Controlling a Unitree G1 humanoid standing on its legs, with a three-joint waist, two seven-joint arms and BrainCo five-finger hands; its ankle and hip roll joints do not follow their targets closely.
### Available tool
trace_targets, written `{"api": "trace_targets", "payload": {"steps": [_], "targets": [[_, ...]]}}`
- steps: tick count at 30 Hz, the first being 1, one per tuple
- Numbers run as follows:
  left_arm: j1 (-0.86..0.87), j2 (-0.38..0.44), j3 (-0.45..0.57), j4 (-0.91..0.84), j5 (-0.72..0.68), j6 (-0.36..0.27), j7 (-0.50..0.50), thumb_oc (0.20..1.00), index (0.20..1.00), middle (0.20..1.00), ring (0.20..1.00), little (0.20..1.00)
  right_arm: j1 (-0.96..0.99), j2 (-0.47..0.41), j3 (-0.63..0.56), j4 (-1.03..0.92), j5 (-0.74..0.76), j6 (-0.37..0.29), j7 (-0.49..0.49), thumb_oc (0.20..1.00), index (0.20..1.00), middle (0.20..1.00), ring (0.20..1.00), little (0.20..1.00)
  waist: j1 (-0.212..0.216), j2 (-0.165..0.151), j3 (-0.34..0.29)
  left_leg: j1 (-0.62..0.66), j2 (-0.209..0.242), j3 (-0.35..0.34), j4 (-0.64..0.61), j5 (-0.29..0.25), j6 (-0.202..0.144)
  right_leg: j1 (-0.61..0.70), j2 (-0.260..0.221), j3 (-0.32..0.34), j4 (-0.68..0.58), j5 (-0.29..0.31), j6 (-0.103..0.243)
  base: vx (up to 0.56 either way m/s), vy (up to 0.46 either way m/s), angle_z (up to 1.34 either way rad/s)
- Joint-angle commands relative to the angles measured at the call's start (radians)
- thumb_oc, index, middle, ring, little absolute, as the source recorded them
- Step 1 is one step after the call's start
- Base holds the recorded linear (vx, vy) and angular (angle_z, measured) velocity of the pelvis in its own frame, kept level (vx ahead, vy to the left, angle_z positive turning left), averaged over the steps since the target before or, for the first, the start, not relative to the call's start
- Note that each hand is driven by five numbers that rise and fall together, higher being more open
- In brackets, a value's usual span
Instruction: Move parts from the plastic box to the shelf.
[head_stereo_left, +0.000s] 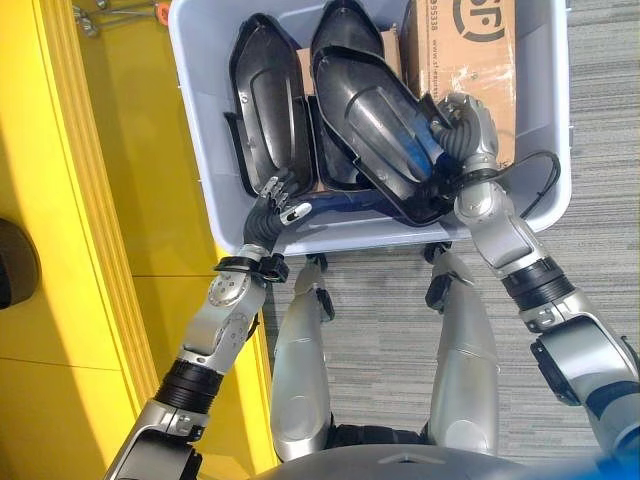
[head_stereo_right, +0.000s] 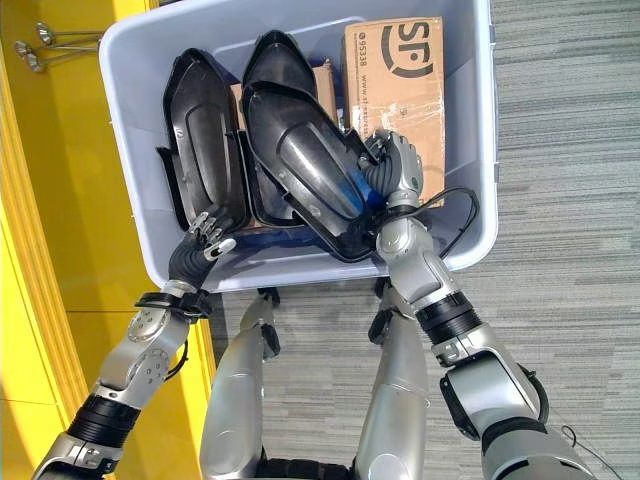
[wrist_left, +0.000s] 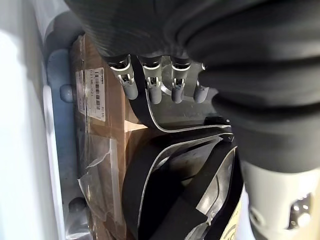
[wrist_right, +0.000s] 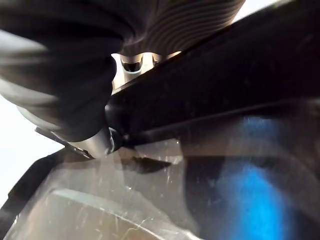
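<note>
In the left eye view, a pale blue plastic box (head_stereo_left: 195, 120) sits on the grey carpet floor (head_stereo_left: 590, 260), with a yellow shelf (head_stereo_left: 60, 200) on its left. Inside the box lie black plastic parts: one long black part (head_stereo_left: 268, 100) on the left and a bigger black part (head_stereo_left: 375, 120) next to it, tilted up at its near end. A brown cardboard box (head_stereo_left: 470, 60) lies in the far right of the plastic box. The left hand (head_stereo_left: 278, 200) reaches over the near wall to the near end of the left part. The right hand (head_stereo_left: 465, 130) is at the right edge of the bigger part.

In the right eye view, the right hand (head_stereo_right: 395, 165) has its fingers curled round that part's edge.

In the left wrist view, the left hand's open fingers (wrist_left: 152, 90) rest at the thin black rim of the left part (wrist_left: 170, 170), with cardboard behind.

In the right wrist view, the thumb presses the bigger part's (wrist_right: 210, 100) black edge.
</note>
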Motion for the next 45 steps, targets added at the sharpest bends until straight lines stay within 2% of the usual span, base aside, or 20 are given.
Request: {"api": "trace_targets", "payload": {"steps": [1, 7, 10, 12, 13, 14, 15, 17, 24, 31, 35, 42, 45], "targets": [[0.035, 0.014, 0.003, -0.04, 0.014, -0.047, -0.006, 1.0, 1.0, 1.0, 1.0, 1.0, 0.056, -0.007, 0.02, 0.006, -0.083, 0.018, 0.032, 0.2, 0.2, 0.2, 0.2, 0.2, 0.021, 0.013, -0.019, -0.041, 0.037, 0.085, 0.044, -0.007, -0.025, 0.039, -0.025, -0.003, 0.025, -0.06, 0.115, 0.0, 0.0, 0.0], [0.04, 0.013, 0.002, -0.042, 0.013, -0.046, -0.014, 1.0, 1.0, 1.0, 1.0, 1.0, 0.057, -0.01, 0.036, 0.016, -0.106, 0.054, 0.056, 0.2, 0.2, 0.2, 0.2, 0.2, 0.023, 0.015, -0.019, -0.035, 0.034, 0.085, 0.041, -0.006, -0.025, 0.044, -0.025, -0.004, 0.023, -0.059, 0.113, 0.0, 0.0, 0.0], [0.045, 0.015, 0.006, -0.041, 0.014, -0.05, -0.018, 1.0, 1.0, 1.0, 1.0, 1.0, 0.059, -0.006, 0.048, 0.026, 0.005, 0.071, 0.085, 0.2, 0.2, 0.2, 0.2, 0.2, 0.026, 0.014, -0.019, -0.037, 0.037, 0.084, 0.041, -0.005, -0.026, 0.043, -0.026, -0.007, 0.025, -0.06, 0.113, 0.0, 0.0, 0.0], [0.051, 0.013, 0.006, -0.043, 0.016, -0.056, -0.02, 1.0, 1.0, 1.0, 1.0, 1.0, 0.075, 0.024, 0.053, 0.033, 0.276, 0.061, 0.081, 0.2, 0.2, 0.2, 0.2, 0.2, 0.027, 0.013, -0.019, -0.037, 0.039, 0.087, 0.038, -0.001, -0.029, 0.044, -0.025, -0.008, 0.021, -0.058, 0.111, 0.0, 0.0, 0.0], [0.052, 0.013, 0.008, -0.042, 0.015, -0.059, -0.024, 1.0, 1.0, 1.0, 1.0, 1.0, 0.082, 0.041, 0.051, 0.043, 0.353, 0.039, 0.079, 0.2, 0.2, 0.2, 0.2, 0.2, 0.028, 0.013, -0.019, -0.034, 0.039, 0.088, 0.034, 0.001, -0.03, 0.046, -0.024, -0.009, 0.017, -0.058, 0.11, 0.0, 0.0, 0.0], [0.056, 0.008, 0.012, -0.04, 0.019, -0.061, -0.035, 1.0, 1.0, 1.0, 1.0, 1.0, 0.096, 0.081, 0.048, 0.071, 0.534, -0.055, 0.122, 0.2, 0.2, 0.2, 0.2, 0.2, 0.034, 0.015, -0.019, -0.027, 0.039, 0.089, 0.028, 0.003, -0.029, 0.051, -0.025, -0.011, 0.018, -0.059, 0.108, -0.01, 0.014, -0.05], [0.059, 0.006, 0.008, -0.037, 0.024, -0.064, -0.038, 1.0, 1.0, 1.0, 1.0, 1.0, 0.109, 0.104, 0.048, 0.074, 0.675, -0.119, 0.181, 0.2, 0.2, 0.2, 0.2, 0.2, 0.035, 0.015, -0.019, -0.018, 0.04, 0.092, 0.025, 0.006, -0.029, 0.058, -0.026, -0.014, 0.018, -0.058, 0.107, -0.01, 0.011, -0.06], [0.067, 0.009, 0.003, -0.038, 0.023, -0.07, -0.042, 1.0, 1.0, 1.0, 1.0, 1.0, 0.122, 0.16, 0.048, 0.048, 0.838, -0.191, 0.279, 0.2, 0.2, 0.2, 0.2, 0.2, 0.043, 0.016, -0.019, 0.004, 0.035, 0.09, 0.022, 0.006, -0.028, 0.077, -0.027, -0.019, 0.02, -0.061, 0.106, -0.01, 0.002, -0.03], [0.104, 0.022, -0.006, -0.063, 0.036, -0.073, -0.034, 1.0, 1.0, 1.0, 1.0, 1.0, 0.202, 0.247, 0.089, -0.063, 1.077, -0.214, 0.413, 0.2, 0.2, 0.2, 0.2, 0.2, 0.042, 0.007, -0.019, 0.106, 0.029, 0.099, 0.004, -0.002, -0.02, 0.168, -0.027, -0.025, 0.003, -0.067, 0.11, 0.0, 0.005, 0.01], [0.165, 0.04, -0.008, -0.048, 0.015, -0.107, -0.034, 1.0, 1.0, 1.0, 1.0, 1.0, 0.301, 0.309, 0.114, -0.077, 1.242, -0.285, 0.54, 0.2, 0.2, 0.2, 0.2, 0.2, 0.029, -0.001, -0.019, 0.285, 0.016, 0.118, -0.039, -0.015, -0.012, 0.331, -0.024, -0.016, -0.047, -0.068, 0.12, 0.02, 0.047, -0.03], [0.199, 0.049, -0.008, -0.044, 0.001, -0.13, -0.053, 1.0, 1.0, 1.0, 1.0, 1.0, 0.328, 0.317, 0.09, -0.036, 1.328, -0.299, 0.595, 0.2, 0.2, 0.2, 0.2, 0.2, 0.029, 0.001, -0.019, 0.376, 0.004, 0.114, -0.061, -0.023, -0.007, 0.422, -0.027, -0.017, -0.068, -0.073, 0.122, 0.04, 0.059, -0.06], [0.218, 0.058, -0.012, -0.038, -0.013, -0.136, -0.06, 1.0, 1.0, 1.0, 1.0, 1.0, 0.307, 0.325, 0.078, 0.034, 1.345, -0.292, 0.615, 0.2, 0.2, 0.2, 0.2, 0.2, 0.034, 0.007, -0.019, 0.495, -0.015, 0.101, -0.09, -0.027, -0.005, 0.55, -0.03, -0.027, -0.101, -0.076, 0.12, 0.07, 0.055, 0.03], [0.222, 0.056, -0.013, -0.038, -0.015, -0.136, -0.061, 1.0, 1.0, 1.0, 1.0, 1.0, 0.29, 0.329, 0.085, 0.048, 1.332, -0.287, 0.593, 0.2, 0.2, 0.2, 0.2, 0.2, 0.036, 0.009, -0.019, 0.55, -0.022, 0.095, -0.109, -0.027, -0.005, 0.609, -0.031, -0.034, -0.119, -0.077, 0.117, 0.06, 0.059, 0.04]]}}
